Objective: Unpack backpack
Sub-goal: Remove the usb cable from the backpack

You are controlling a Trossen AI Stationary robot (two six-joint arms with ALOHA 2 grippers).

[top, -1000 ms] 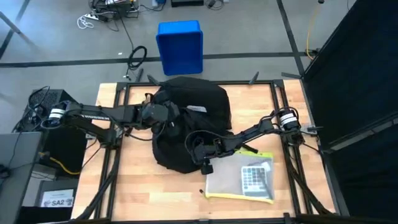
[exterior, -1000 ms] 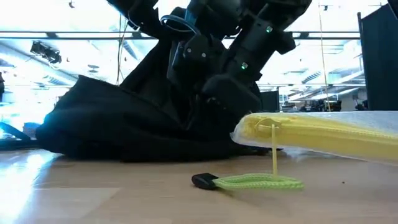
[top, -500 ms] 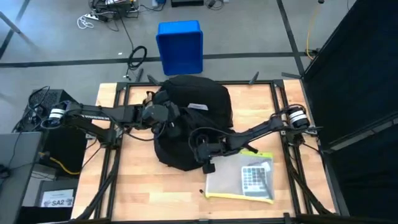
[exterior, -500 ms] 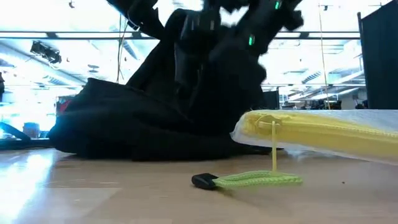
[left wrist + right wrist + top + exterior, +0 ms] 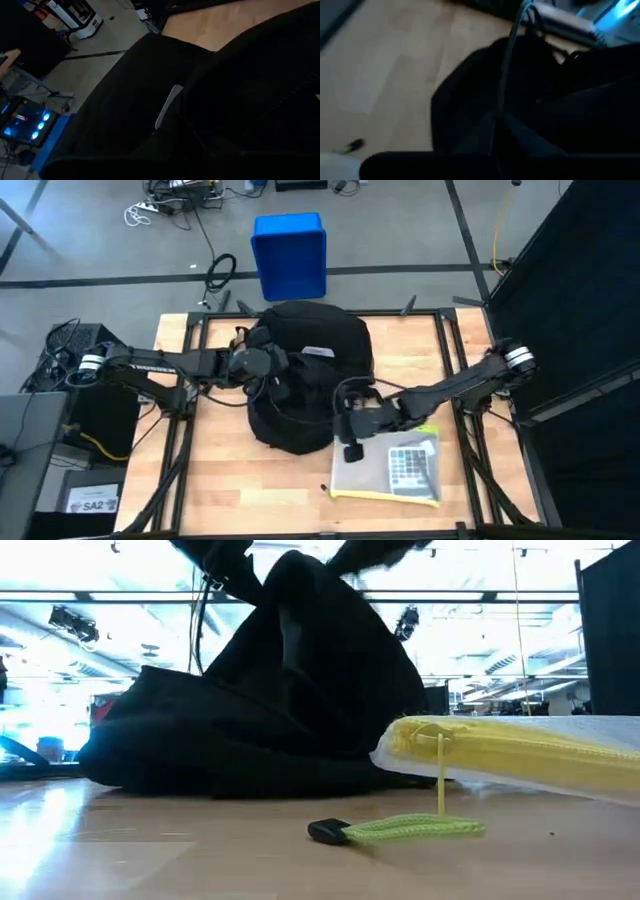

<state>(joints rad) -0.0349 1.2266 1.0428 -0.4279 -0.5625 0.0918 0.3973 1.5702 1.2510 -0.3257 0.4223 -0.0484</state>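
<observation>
The black backpack (image 5: 305,350) lies in the middle of the table, its white label (image 5: 318,353) facing up. In the low view the backpack (image 5: 250,720) rises to a peak under my left arm while its lower bulk rests on the wood. My left gripper (image 5: 278,375) sits at the backpack's left side, buried in the fabric. My right gripper (image 5: 345,418) hovers just right of the backpack's near part, above the far-left corner of a clear pouch (image 5: 390,465). My left gripper is shut on the backpack's fabric near its top (image 5: 295,565), coming level from the table's left. The fabric hides the fingers, so the exact part does not show. The cloth is drawn up into a peak there; the rest of the backpack stays on the table.
The clear pouch with a yellow zipper (image 5: 510,755) and a calculator inside lies at the near right. Its yellow-green pull cord (image 5: 400,830) trails on the wood in front. A blue box (image 5: 290,255) stands on the floor beyond the far edge.
My right gripper has shifted slightly to the right beside the backpack and has risen out of the low view. The backpack's left bulk has slid a little toward the right. The peak stays held up.
</observation>
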